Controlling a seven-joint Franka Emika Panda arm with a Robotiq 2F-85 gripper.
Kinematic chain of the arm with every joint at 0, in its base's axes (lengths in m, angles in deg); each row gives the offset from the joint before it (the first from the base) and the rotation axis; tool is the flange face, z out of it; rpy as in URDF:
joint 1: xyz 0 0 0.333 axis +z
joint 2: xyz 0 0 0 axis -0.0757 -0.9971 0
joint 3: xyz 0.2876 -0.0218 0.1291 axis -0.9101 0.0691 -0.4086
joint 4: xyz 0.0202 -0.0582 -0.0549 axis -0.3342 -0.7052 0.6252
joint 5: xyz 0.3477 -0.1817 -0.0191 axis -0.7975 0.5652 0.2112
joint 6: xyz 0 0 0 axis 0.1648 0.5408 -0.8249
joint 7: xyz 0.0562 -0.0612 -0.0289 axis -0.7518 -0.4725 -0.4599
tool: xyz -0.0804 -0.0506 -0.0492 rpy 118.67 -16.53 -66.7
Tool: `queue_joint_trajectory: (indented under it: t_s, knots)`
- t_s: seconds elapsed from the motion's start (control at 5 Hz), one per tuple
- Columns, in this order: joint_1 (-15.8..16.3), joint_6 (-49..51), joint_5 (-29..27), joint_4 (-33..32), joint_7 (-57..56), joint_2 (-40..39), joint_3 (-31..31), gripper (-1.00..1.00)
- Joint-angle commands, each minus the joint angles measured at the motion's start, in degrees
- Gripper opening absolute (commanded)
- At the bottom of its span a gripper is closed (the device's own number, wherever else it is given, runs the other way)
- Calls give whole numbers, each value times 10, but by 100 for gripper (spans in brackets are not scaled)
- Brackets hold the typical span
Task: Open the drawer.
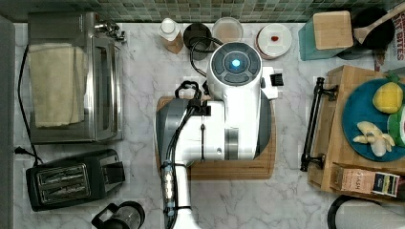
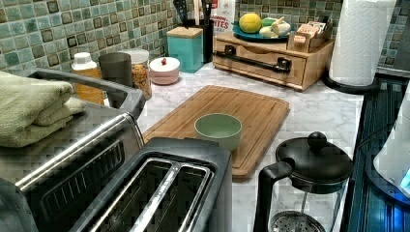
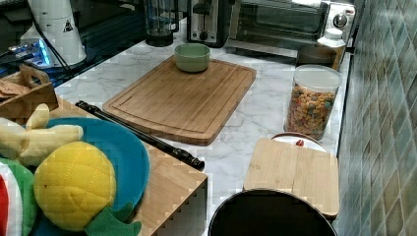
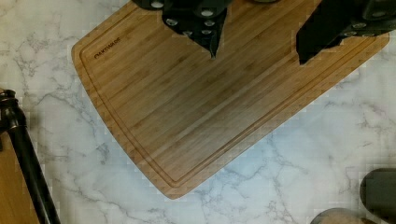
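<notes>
The drawer (image 2: 261, 66) sits flush in a light-wood box at the left view's back right. Its long black bar handle (image 2: 251, 57) runs across the front and also appears as the handle (image 1: 313, 124) at the top view's right, the handle (image 3: 142, 135) and the handle (image 4: 28, 158). My gripper (image 4: 258, 56) is open, its two black fingers (image 4: 210, 28) spread apart with nothing between them. It hovers above the brown cutting board (image 4: 210, 107), well away from the handle. In the top view the white arm (image 1: 229, 109) covers the board's middle.
A green bowl (image 2: 218, 129) stands on the cutting board (image 2: 251, 111). A blue plate (image 3: 118, 147) of toy fruit rests on the drawer box. Toaster oven (image 1: 71, 76), toaster (image 1: 71, 179), French press (image 2: 309, 179), paper towel roll (image 2: 362, 38), cereal jar (image 3: 312, 103) and teal box (image 2: 187, 46) ring the marble counter.
</notes>
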Motion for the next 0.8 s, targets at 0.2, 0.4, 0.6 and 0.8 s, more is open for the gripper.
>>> queue_joint_trajectory:
  t_s: [0.2,0.4,0.6,0.8]
  knots:
    - [0,0,2,-3,0,0,-1,100]
    - [-1,0,2,-3,0,0,-1,100]
    - [-10,-48,6,-31,-33,-4,6,100]
    - [-34,-19,9,-5,-93,-35,23,100]
